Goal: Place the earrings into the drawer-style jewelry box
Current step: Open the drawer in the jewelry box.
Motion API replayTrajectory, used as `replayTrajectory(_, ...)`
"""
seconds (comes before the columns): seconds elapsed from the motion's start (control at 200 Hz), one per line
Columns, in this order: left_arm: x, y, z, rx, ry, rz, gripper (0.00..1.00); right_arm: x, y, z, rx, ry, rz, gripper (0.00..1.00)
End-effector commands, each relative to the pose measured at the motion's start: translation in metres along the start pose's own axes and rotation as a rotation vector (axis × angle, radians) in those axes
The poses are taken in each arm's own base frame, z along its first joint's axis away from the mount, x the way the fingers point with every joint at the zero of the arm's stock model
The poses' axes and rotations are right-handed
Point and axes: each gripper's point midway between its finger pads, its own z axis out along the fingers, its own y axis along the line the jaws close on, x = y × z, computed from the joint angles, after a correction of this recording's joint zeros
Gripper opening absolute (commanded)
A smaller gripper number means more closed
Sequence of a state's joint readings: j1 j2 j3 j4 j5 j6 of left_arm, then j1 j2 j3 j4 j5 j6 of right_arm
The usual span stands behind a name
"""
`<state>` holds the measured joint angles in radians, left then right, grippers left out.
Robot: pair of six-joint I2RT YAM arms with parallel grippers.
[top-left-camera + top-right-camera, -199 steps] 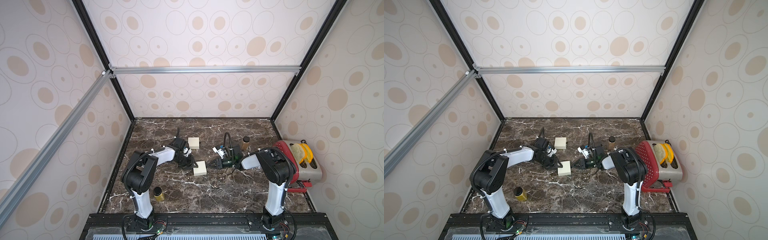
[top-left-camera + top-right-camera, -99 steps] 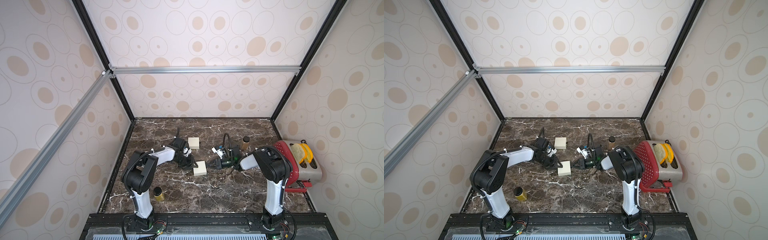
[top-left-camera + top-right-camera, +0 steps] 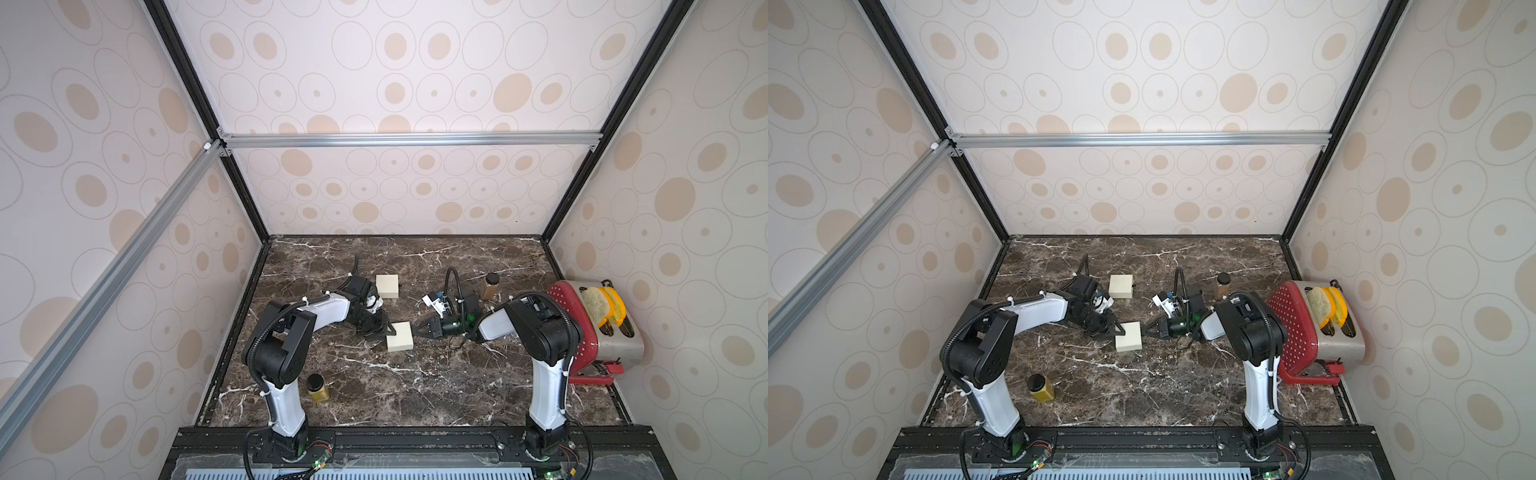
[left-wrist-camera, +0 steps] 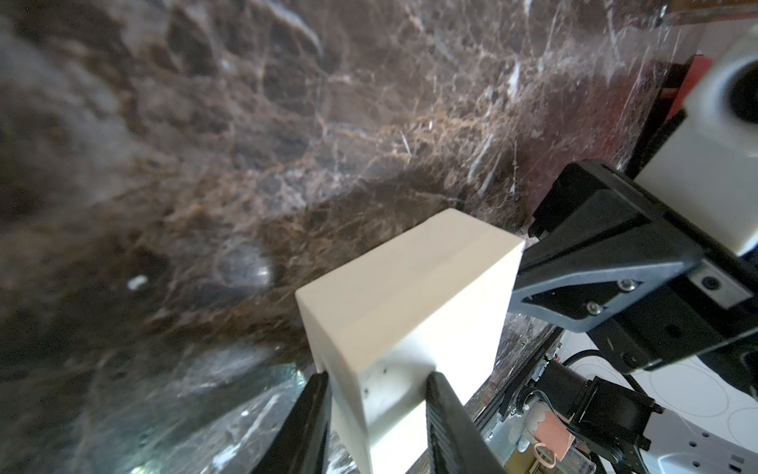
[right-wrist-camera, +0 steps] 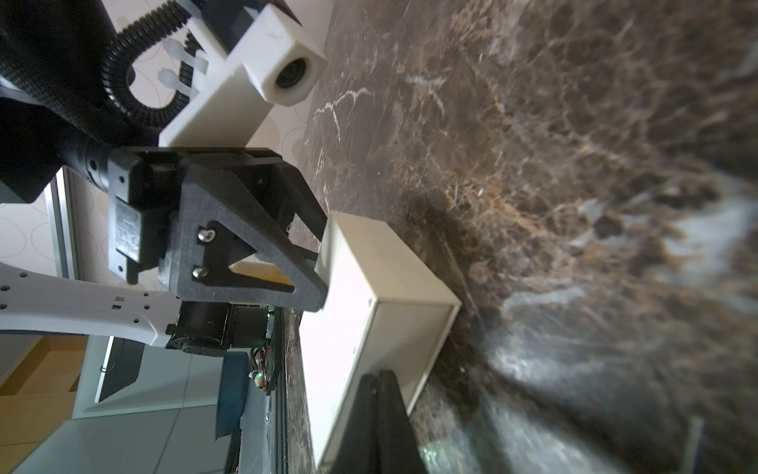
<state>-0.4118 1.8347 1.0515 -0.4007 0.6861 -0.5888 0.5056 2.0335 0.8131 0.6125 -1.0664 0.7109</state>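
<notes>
Two arms work over the dark marbled worktop [image 3: 415,386]. There are also two cream boxes, two small jars and one toaster with a red dotted side.

Farthest left, by the left arm's base, a yellow-filled jar [image 3: 318,388] with a black lid stands alone. The left tool [image 3: 388,328] reaches toward the middle and grips one end of the jewelry box [image 3: 400,337]. In the left wrist view its two black fingers [image 4: 316,410] press against opposite sides of that end.

The jewelry box lies flat near the middle of the worktop, between the two tools. It is a plain cream block with sharp edges. A faint seam crosses its top in the left wrist view [image 4: 410,287], and a few dark specks mark the gripped end. In the right wrist view [image 5: 369,295] the opposite end face sits inside a thin rim.

The second cream box [image 3: 387,286] lies farther back, apart from both tools.

The right tool [image 3: 417,331] has its fingers pressed together, and their tips [image 5: 379,390] touch the jewelry box's near end. Whether anything is pinched between them cannot be told.

Behind the right arm stands a brown jar [image 3: 490,286] with a dark cap. At the far right stands the toaster [image 3: 615,332], which holds a pale slice [image 3: 592,305] beside yellow-orange ones.
</notes>
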Motion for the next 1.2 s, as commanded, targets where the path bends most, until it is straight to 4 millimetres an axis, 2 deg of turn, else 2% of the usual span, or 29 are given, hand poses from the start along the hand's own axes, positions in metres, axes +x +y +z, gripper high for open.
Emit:
replayTrajectory(0.0,0.029,0.064,0.02,-0.227,0.089,-0.081,0.37,0.008,-0.007,0.0,0.033,0.015,0.047,0.0)
replayTrajectory(0.145,0.033,0.07,0.021,-0.244,0.099,-0.094,0.36,0.014,-0.018,-0.016,0.142,0.021,0.073,0.0)
replayTrajectory(0.546,0.033,0.074,0.022,-0.252,0.103,-0.105,0.34,0.014,-0.028,-0.055,0.305,0.016,0.078,0.0)
replayTrajectory(0.876,0.033,0.076,0.023,-0.256,0.108,-0.106,0.35,0.01,-0.031,-0.073,0.351,-0.011,0.081,0.0)
replayTrajectory(1.197,0.032,0.075,0.023,-0.253,0.107,-0.105,0.35,0.013,-0.036,-0.076,0.364,0.0,0.088,0.0)
